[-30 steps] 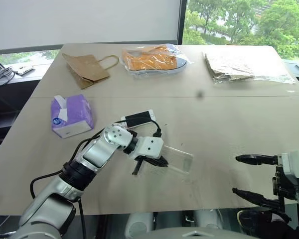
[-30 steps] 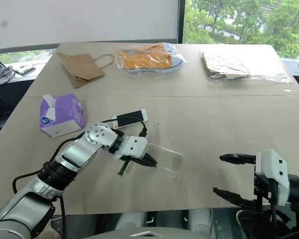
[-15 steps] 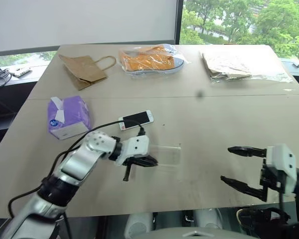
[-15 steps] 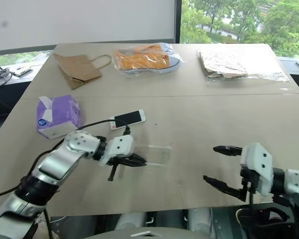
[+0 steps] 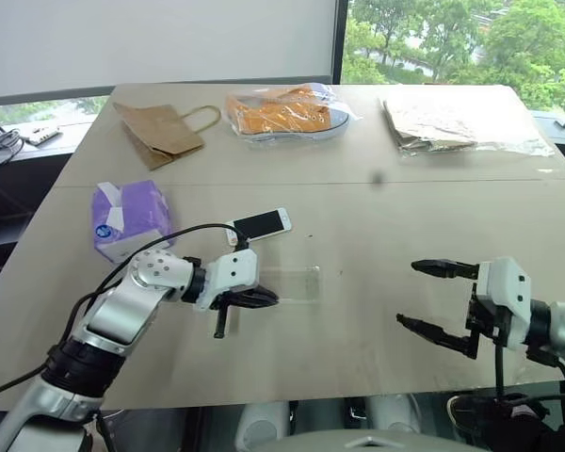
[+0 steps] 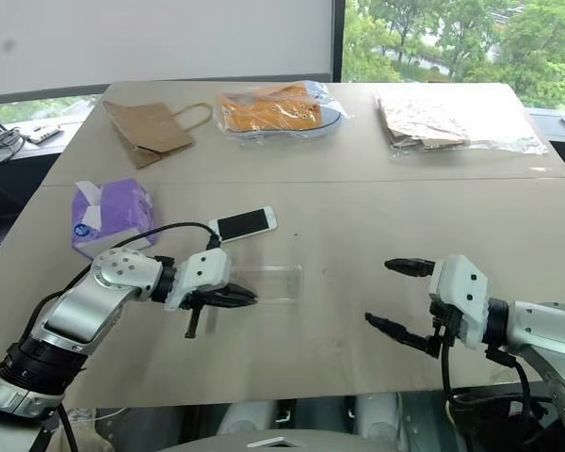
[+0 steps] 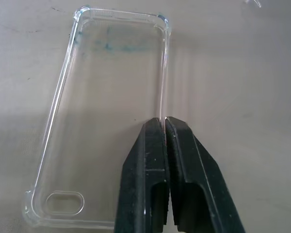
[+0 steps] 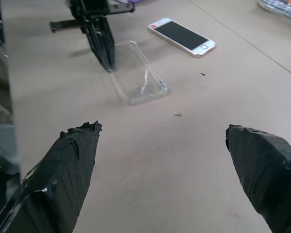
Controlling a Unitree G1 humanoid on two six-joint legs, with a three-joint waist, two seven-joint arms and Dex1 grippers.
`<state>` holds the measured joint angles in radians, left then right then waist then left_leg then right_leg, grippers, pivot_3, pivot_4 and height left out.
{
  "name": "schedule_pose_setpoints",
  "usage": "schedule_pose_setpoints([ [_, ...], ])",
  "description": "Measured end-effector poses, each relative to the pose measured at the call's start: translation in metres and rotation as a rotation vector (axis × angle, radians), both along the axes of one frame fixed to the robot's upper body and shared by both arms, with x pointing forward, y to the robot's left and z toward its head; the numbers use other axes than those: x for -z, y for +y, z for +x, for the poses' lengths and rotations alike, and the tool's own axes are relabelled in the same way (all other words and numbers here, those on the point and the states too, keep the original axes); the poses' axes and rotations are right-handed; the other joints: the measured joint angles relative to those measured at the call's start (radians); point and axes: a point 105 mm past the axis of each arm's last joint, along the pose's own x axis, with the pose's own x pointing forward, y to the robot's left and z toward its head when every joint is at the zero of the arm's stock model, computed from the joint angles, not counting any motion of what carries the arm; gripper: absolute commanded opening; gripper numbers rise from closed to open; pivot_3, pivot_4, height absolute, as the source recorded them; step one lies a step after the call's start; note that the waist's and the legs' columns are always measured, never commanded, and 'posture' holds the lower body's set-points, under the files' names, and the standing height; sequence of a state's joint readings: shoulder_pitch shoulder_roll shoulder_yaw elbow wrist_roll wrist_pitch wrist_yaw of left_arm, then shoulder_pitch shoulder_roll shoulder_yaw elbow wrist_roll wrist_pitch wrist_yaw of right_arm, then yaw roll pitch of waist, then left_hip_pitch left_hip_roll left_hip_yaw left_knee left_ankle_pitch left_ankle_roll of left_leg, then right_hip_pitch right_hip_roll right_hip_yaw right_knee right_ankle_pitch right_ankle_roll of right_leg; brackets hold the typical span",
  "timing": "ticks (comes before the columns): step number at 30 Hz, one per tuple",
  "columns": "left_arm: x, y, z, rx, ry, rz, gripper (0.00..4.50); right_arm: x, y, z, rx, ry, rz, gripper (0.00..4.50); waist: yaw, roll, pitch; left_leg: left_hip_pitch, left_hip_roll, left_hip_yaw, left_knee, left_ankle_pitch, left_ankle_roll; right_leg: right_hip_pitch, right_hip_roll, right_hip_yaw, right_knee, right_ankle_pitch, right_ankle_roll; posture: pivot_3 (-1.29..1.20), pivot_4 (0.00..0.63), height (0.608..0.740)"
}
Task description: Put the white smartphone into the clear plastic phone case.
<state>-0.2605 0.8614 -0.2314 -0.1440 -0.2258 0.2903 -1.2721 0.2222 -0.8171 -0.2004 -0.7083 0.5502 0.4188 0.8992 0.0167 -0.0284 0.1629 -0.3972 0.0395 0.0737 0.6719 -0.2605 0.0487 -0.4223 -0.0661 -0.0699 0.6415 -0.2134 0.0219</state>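
Left gripper (image 7: 164, 121): I see my two black fingers pressed together, nipping the long edge wall of the phone case (image 7: 106, 121); the tips sit about midway along that edge; in the head view the gripper (image 5: 264, 298) points toward the case from its near-left end

Right gripper (image 5: 431, 298): I read its fingers as spread wide apart, nothing between them; it hangs over bare table (image 5: 386, 226) to the right of the case, well apart from it; in its own wrist view the two taped fingertips (image 8: 72, 145) frame the case and phone ahead

Phone case (image 5: 292, 283): lies flat on the table with its open side up; the camera cut-out is at the end nearest my left wrist camera; nothing inside it

Phone (image 5: 260, 224): screen up, lying flat just beyond the case on the far side, apart from it, slightly angled; neither gripper touches it

Tissue pack (image 5: 130, 218): purple, to the left of the case and a little farther back

Paper bag (image 5: 162, 128): brown, with a handle, far beyond the case toward the left

Orange item in clear wrap (image 5: 284, 111): far beyond the case, roughly straight back

Tan item in clear wrap (image 5: 457, 124): far beyond the case, off to the right
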Motion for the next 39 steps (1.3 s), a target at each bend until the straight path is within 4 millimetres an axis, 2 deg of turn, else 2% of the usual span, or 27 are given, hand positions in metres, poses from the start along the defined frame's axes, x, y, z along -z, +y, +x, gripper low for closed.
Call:
schedule_pose_setpoints([
  [1,-0.001,0.000,0.001,0.003,0.002,-0.004,1.13,0.001,0.001,0.001,0.002,0.004,-0.008,4.50,0.000,0.000,0.000,0.000,0.000,0.000,0.000,0.000,0.000,0.000,0.000,0.000,0.000,0.000,0.000,0.00,0.150,0.740],
  [2,-0.001,0.001,0.001,0.007,0.002,-0.007,1.74,0.003,0.002,0.003,0.008,0.009,-0.027,4.50,0.000,0.000,0.000,0.000,0.000,0.000,0.000,0.000,0.000,0.000,0.000,0.000,0.000,0.000,0.000,0.00,0.150,0.740],
  [3,-0.002,0.002,0.002,0.005,0.000,-0.011,1.97,0.004,0.003,0.004,0.011,0.014,-0.040,4.50,-0.001,0.000,0.000,0.000,0.000,0.000,0.000,0.000,0.000,0.000,0.000,0.000,0.000,0.000,0.000,0.00,0.150,0.740],
  [4,-0.003,0.003,0.003,0.002,0.002,-0.015,2.66,0.005,0.003,0.006,0.018,0.025,-0.045,4.50,-0.001,0.000,0.000,-0.001,0.000,0.000,0.000,0.000,0.000,0.000,0.000,0.000,0.000,0.000,0.000,0.00,0.150,0.740],
  [7,-0.005,0.007,0.006,-0.013,-0.008,-0.020,4.13,0.002,0.006,0.013,0.023,0.044,-0.047,4.50,-0.001,0.000,0.000,-0.001,0.000,0.000,0.000,0.000,0.000,-0.001,0.000,0.000,0.000,0.000,0.000,0.00,0.150,0.740],
  [8,-0.006,0.007,0.005,-0.019,-0.006,-0.030,4.44,-0.001,0.009,0.015,0.017,0.055,-0.037,4.50,-0.001,0.000,0.000,-0.001,0.000,0.000,0.000,0.000,0.000,-0.001,0.000,0.000,0.000,0.000,0.000,0.00,0.150,0.740],
  [14,-0.017,0.009,0.003,-0.080,-0.020,-0.096,4.44,-0.004,0.015,0.024,-0.006,0.077,-0.011,4.50,-0.002,0.000,0.001,-0.002,0.000,0.000,0.000,0.000,0.000,-0.001,-0.001,0.000,-0.001,0.000,0.000,0.00,0.150,0.740],
  [17,-0.026,0.008,-0.004,-0.132,-0.028,-0.149,4.44,-0.006,0.025,0.042,-0.027,0.071,0.007,4.50,-0.008,0.000,0.001,-0.001,0.000,0.001,0.000,0.000,0.000,-0.001,-0.001,0.001,0.000,0.000,0.000,0.00,0.150,0.740],
  [20,-0.032,0.011,-0.007,-0.181,-0.033,-0.179,4.44,-0.005,0.033,0.052,-0.045,0.063,-0.008,4.50,-0.002,0.001,0.002,-0.001,0.000,0.000,0.000,0.000,0.000,-0.001,0.000,-0.001,0.000,0.000,0.000,0.00,0.150,0.740],
  [22,-0.039,0.020,0.003,-0.353,-0.053,-0.243,4.44,-0.011,0.057,0.074,-0.081,0.006,-0.007,4.50,-0.006,0.002,0.002,-0.001,0.000,0.000,0.000,0.000,0.000,-0.002,0.001,0.000,0.001,0.000,0.000,0.00,0.150,0.740],
  [24,-0.045,0.029,0.011,-0.436,-0.092,-0.243,4.44,-0.011,0.064,0.080,-0.092,-0.004,-0.011,4.50,-0.001,0.002,0.002,-0.002,0.000,0.000,0.000,0.000,0.000,-0.001,0.001,-0.001,0.001,0.002,0.000,0.00,0.150,0.740],
  [30,-0.053,0.067,0.050,-0.661,-0.193,-0.136,4.44,-0.006,0.069,0.081,-0.137,0.023,-0.017,4.50,0.005,0.002,0.003,-0.003,-0.002,0.001,0.000,0.000,0.000,-0.001,0.000,-0.005,0.000,0.005,0.001,0.00,0.150,0.740],
  [33,-0.058,0.074,0.068,-0.668,-0.186,-0.090,4.44,-0.005,0.069,0.078,-0.159,0.034,-0.015,4.50,0.001,0.002,0.003,-0.003,-0.002,0.001,0.000,0.000,0.000,-0.001,0.000,-0.006,0.000,0.004,0.001,0.00,0.150,0.740],
  [39,-0.049,0.065,0.087,-0.543,-0.076,-0.021,4.44,-0.014,0.067,0.063,-0.220,0.040,0.013,4.50,-0.004,0.002,0.003,-0.003,-0.001,0.001,0.000,0.000,0.000,-0.002,0.002,-0.006,0.000,0.005,0.000,0.00,0.150,0.740],
])
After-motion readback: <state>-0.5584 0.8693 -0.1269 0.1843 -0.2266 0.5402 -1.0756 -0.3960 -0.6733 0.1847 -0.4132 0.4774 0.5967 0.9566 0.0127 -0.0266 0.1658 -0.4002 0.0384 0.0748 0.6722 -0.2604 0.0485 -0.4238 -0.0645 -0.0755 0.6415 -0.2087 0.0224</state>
